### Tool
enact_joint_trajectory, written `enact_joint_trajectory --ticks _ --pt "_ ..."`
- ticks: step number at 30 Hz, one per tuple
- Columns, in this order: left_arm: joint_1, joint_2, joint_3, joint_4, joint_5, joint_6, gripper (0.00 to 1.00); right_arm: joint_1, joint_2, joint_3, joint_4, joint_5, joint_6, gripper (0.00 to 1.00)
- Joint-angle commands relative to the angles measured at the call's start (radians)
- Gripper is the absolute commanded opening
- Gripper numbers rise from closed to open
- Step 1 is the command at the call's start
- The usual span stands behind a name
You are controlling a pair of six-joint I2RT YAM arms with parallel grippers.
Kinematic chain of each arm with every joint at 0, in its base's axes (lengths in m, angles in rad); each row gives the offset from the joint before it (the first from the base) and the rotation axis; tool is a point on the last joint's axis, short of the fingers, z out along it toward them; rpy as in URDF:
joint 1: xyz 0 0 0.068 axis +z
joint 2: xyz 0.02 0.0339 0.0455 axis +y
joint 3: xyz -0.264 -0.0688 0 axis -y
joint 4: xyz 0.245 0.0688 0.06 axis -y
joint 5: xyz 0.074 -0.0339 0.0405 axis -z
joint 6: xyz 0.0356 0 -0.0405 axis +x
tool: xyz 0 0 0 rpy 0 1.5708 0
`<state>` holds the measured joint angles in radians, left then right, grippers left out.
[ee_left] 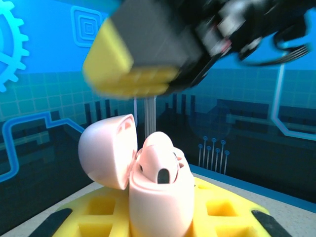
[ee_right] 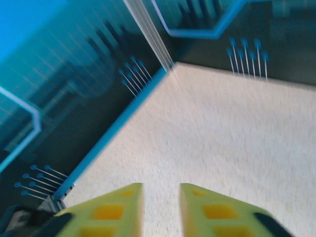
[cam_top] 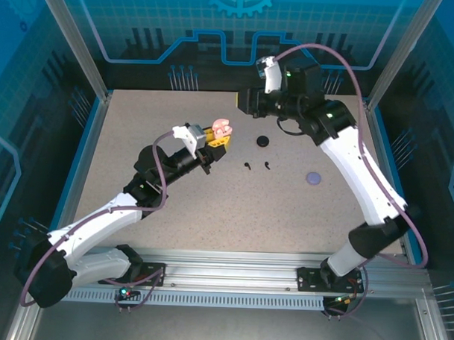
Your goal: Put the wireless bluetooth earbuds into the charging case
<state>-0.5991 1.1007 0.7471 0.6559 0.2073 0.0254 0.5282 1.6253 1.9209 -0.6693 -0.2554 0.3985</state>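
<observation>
My left gripper (cam_top: 217,137) is shut on an open pale pink charging case (cam_top: 222,128), held above the middle of the table. In the left wrist view the case body (ee_left: 160,197) stands upright between my yellow fingers (ee_left: 227,212), its lid (ee_left: 106,150) swung open to the left. A pink earbud (ee_left: 159,160) sits in the case. My right gripper (cam_top: 243,103) hangs up and to the right of the case, blurred (ee_left: 131,64) above it in the left wrist view. Its jaws (ee_right: 161,207) stand apart with nothing between them. Two black earbuds (cam_top: 246,167) (cam_top: 265,167) lie on the table.
A small black round disc (cam_top: 263,141) lies right of the held case. A lilac round disc (cam_top: 313,177) lies farther right. Blue walls and metal posts (cam_top: 82,53) close in the speckled table (cam_top: 181,213) at the back and sides.
</observation>
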Motion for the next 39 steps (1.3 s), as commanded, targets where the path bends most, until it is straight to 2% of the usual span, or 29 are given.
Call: enact_joint_trajectory --ticks 1,9,22,29,37,39 --pt "-0.013 0.024 -0.014 0.013 0.058 -0.035 0.00 -0.007 0.072 0.044 -0.120 -0.040 0.013 0.17" --pt "-0.027 0.078 -0.001 0.026 0.073 -0.062 0.00 0.020 0.125 0.063 -0.143 -0.075 0.001 0.10" --pt "-0.029 0.106 0.013 0.031 0.054 -0.056 0.00 0.065 -0.070 -0.130 -0.106 -0.025 0.001 0.10" --pt "-0.029 0.113 0.018 0.025 0.050 -0.051 0.00 0.074 -0.135 -0.171 -0.071 -0.018 0.015 0.09" --pt "-0.030 0.113 0.022 0.015 0.068 -0.059 0.00 0.070 -0.102 -0.132 -0.077 0.043 0.012 0.10" --pt "-0.031 0.112 0.023 0.009 0.065 -0.058 0.00 0.069 -0.078 -0.107 -0.079 0.026 0.014 0.09"
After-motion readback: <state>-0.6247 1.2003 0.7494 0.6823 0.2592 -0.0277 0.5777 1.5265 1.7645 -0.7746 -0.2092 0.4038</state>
